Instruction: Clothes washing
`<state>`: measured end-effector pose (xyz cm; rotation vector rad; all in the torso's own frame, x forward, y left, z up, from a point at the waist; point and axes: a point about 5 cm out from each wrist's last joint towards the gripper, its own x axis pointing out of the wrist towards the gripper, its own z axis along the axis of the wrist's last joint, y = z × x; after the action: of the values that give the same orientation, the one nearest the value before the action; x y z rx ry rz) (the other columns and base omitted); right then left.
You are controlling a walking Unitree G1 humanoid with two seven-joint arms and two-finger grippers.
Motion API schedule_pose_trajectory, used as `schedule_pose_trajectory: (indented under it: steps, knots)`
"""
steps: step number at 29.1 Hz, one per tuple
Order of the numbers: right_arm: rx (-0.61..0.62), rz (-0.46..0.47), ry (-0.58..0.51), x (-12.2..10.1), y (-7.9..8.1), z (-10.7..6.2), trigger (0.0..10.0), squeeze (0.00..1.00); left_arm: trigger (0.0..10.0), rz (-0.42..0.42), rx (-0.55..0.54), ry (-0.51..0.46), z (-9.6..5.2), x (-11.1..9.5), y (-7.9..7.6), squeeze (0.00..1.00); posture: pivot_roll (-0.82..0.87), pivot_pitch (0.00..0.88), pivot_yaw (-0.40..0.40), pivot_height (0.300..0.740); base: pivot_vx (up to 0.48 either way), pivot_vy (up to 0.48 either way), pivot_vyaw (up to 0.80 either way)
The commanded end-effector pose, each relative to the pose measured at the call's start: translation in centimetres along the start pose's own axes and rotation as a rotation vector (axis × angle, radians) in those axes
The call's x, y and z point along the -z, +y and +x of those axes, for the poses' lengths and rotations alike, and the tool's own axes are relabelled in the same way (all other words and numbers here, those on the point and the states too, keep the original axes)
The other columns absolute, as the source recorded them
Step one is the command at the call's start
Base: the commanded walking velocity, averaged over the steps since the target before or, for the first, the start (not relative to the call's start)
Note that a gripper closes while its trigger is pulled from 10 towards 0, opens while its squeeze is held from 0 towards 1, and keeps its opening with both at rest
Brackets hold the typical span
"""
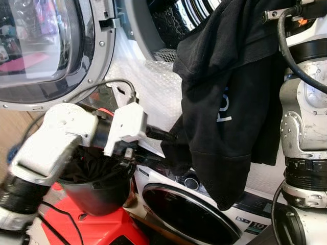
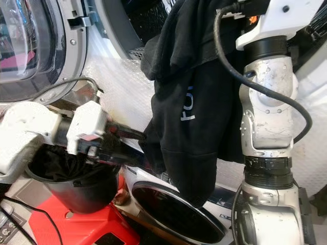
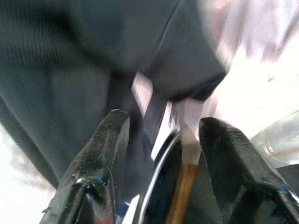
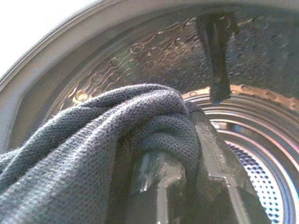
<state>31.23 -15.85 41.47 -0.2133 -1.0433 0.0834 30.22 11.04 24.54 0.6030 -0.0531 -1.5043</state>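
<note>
A black garment (image 1: 230, 102) with pale lettering hangs in front of the washer's open drum (image 1: 176, 23). Its top is bunched over my right gripper (image 4: 182, 158), which is shut on it at the drum's mouth, with the steel drum wall (image 4: 261, 140) just beyond. The raised right arm (image 1: 304, 127) stands at the right. My left gripper (image 1: 169, 137) reaches in from the left, open, its fingertips (image 3: 110, 135) touching the garment's lower left edge. Dark cloth (image 3: 70, 70) lies right ahead of them in the left wrist view.
The washer's round glass door (image 1: 46, 46) stands open at the upper left. A black bucket (image 1: 97, 196) holding dark clothes sits on a red stool (image 1: 87, 229) under my left arm. A second machine's round door (image 1: 189, 214) lies below the hanging garment.
</note>
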Motion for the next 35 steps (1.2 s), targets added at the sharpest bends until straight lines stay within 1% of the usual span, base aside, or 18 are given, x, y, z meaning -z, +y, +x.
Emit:
schedule_pose_trajectory:
  steps: [1,4,6,8,9,10,12,14,15,17,20,23,25,27,30,32,33,35]
  knots:
    - [0.006,0.013,-0.116,-2.8,-0.5,1.1,0.0,0.00,10.0,0.032,-0.051,0.039,0.3,0.2,1.2,0.00,0.06,0.016,0.036,0.740,0.000,0.000,0.00]
    - [0.010,0.052,-0.170,-4.5,-1.0,1.6,0.0,0.00,10.0,0.054,-0.128,-0.002,0.9,-0.7,3.5,0.00,0.06,0.018,0.026,0.740,0.000,0.000,0.00]
    - [0.015,0.068,-0.206,-5.6,-1.4,1.9,0.0,0.00,10.0,0.095,-0.146,-0.053,0.8,-2.4,5.0,0.00,0.05,0.021,0.024,0.740,0.000,0.000,0.00]
    - [0.013,0.078,-0.214,-5.8,-1.4,1.9,0.0,0.00,10.0,0.100,-0.124,-0.081,0.8,-3.0,5.3,0.00,0.05,0.021,0.024,0.740,0.000,0.000,0.00]
    - [0.010,0.086,-0.221,-6.1,-1.4,2.0,0.0,0.00,10.0,0.108,-0.055,-0.140,0.8,-4.4,5.4,0.00,0.05,0.025,0.021,0.740,0.000,0.000,0.00]
    - [0.010,0.086,-0.221,-6.1,-1.4,2.0,0.0,0.00,10.0,0.108,-0.055,-0.140,0.8,-4.4,5.4,0.00,0.05,0.025,0.021,0.740,0.000,0.000,0.00]
    - [-0.001,0.086,-0.217,-6.1,-1.2,2.1,0.0,0.00,10.0,0.119,0.025,-0.187,1.3,-5.3,5.2,0.00,0.05,0.029,0.017,0.740,0.000,0.000,0.00]
    - [-0.011,0.081,-0.194,-5.7,-0.7,2.4,0.0,0.00,10.0,0.140,0.122,-0.218,2.0,-6.0,4.3,0.00,0.05,0.029,0.017,0.740,0.000,0.000,0.00]
    - [-0.008,0.070,-0.147,-4.8,-0.2,2.8,0.0,0.00,10.0,0.161,0.208,-0.255,2.6,-6.6,3.4,0.00,0.05,0.035,0.016,0.740,0.000,0.000,0.00]
    - [-0.001,0.051,-0.109,-4.2,-0.1,3.1,0.0,0.00,10.0,0.164,0.234,-0.277,2.9,-7.0,3.1,0.00,0.05,0.040,0.010,0.740,0.000,0.000,0.00]
    - [0.014,0.001,0.007,-1.8,0.6,4.1,0.0,0.00,10.0,0.119,0.313,-0.410,3.4,-8.8,2.3,0.00,0.05,0.049,-0.003,0.740,0.000,0.000,0.00]
    - [0.011,0.018,0.009,-1.8,1.2,4.9,0.0,0.00,10.0,0.099,0.363,-0.452,3.8,-9.4,2.0,0.00,0.06,0.053,-0.014,0.740,0.000,0.000,0.00]
    - [0.008,0.026,0.000,-2.0,1.3,5.1,0.0,0.00,10.0,0.099,0.361,-0.454,3.9,-9.4,2.1,0.00,0.06,0.054,-0.019,0.740,0.000,0.000,0.00]
    - [-0.022,0.081,-0.058,-3.2,1.7,5.8,0.0,0.00,10.0,0.110,0.300,-0.436,4.3,-9.4,3.3,0.00,0.07,0.056,-0.025,0.740,0.000,0.000,0.00]
    - [-0.060,0.097,-0.140,-4.9,1.9,6.3,0.0,0.00,10.0,0.139,0.112,-0.423,4.2,-10.0,6.1,0.00,0.07,0.061,-0.031,0.740,0.000,0.000,0.00]
    - [-0.076,0.081,-0.178,-5.6,1.8,6.4,0.0,0.00,10.0,0.151,-0.003,-0.431,3.4,-11.2,8.0,0.00,0.07,0.064,-0.030,0.740,0.000,0.000,0.00]
    - [-0.080,0.077,-0.182,-5.7,1.8,6.4,0.0,0.00,10.0,0.160,-0.015,-0.432,3.1,-11.5,8.3,0.00,0.07,0.064,-0.030,0.740,0.000,0.000,0.00]
    - [-0.096,-0.002,-0.165,-5.3,1.6,6.2,0.0,0.00,10.0,0.215,-0.037,-0.424,2.1,-12.8,9.1,0.00,0.07,0.066,-0.027,0.740,0.000,0.000,0.00]
